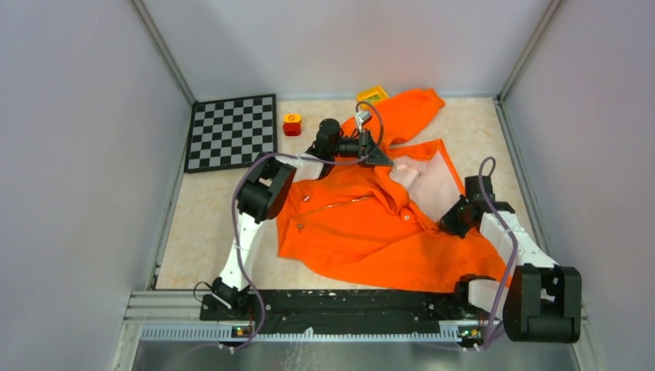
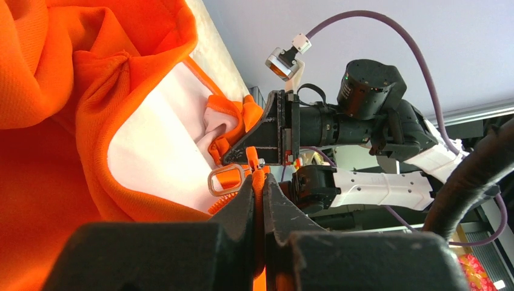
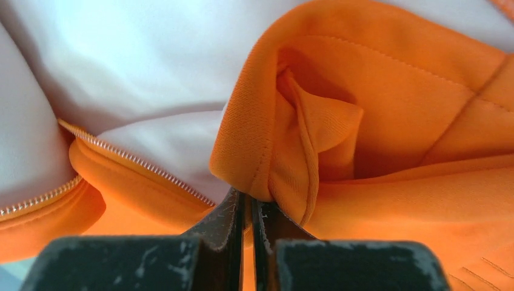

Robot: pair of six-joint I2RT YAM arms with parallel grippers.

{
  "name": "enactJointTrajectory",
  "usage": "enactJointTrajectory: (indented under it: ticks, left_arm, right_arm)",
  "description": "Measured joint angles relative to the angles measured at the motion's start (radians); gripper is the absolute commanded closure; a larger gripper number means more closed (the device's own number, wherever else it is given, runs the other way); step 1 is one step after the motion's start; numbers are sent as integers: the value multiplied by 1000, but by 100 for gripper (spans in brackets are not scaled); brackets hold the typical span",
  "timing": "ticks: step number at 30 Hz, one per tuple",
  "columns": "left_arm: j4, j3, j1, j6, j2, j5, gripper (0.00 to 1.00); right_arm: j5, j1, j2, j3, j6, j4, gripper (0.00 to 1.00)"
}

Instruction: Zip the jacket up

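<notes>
The orange jacket [image 1: 363, 232] lies spread across the middle of the table, its front partly open and the pale lining [image 1: 421, 182] showing. A thin zipper line [image 1: 340, 202] runs across its left half. My left gripper [image 1: 384, 158] is at the collar end. In the left wrist view it [image 2: 260, 179] is shut on a narrow orange strip at the zipper slider, and the silver pull ring [image 2: 225, 180] sits just left of the jaws. My right gripper [image 1: 446, 226] is at the right edge of the lining, shut [image 3: 248, 200] on a fold of orange fabric [image 3: 291, 151], beside zipper teeth [image 3: 139, 162].
A chessboard [image 1: 232, 131] lies at the back left. A small red and yellow block [image 1: 292, 124] and a yellow object [image 1: 372, 94] lie at the back, near the sleeve [image 1: 405, 112]. Grey walls enclose the table. The right arm [image 2: 363, 115] shows close ahead in the left wrist view.
</notes>
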Motion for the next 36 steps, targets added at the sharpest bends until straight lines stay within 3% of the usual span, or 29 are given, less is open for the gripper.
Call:
enactJointTrajectory:
  ticks: [5,10,14,21,25,28,36]
  left_arm:
    - [-2,-7,-6,0,-14,0,100]
    - [-2,-17,-9,1,-24,0,100]
    - [-2,-17,-9,3,-24,1,100]
    - [-27,-6,16,5,-24,3,100]
    - [-64,29,66,24,-25,2,100]
    - [-79,32,89,32,-28,-2,100]
    - [-97,32,32,43,-28,-1,100]
  right_arm:
    - [37,-22,-76,-61,26,57,100]
    - [-74,-32,-207,-153,-18,194,100]
    - [-296,-32,-364,-229,-35,415,100]
    - [-785,27,-169,-101,3,814,100]
    - [-985,206,-110,10,-16,846,100]
    - [-1041,273,-86,69,-79,791,100]
    - [-758,244,183,146,-319,402,100]
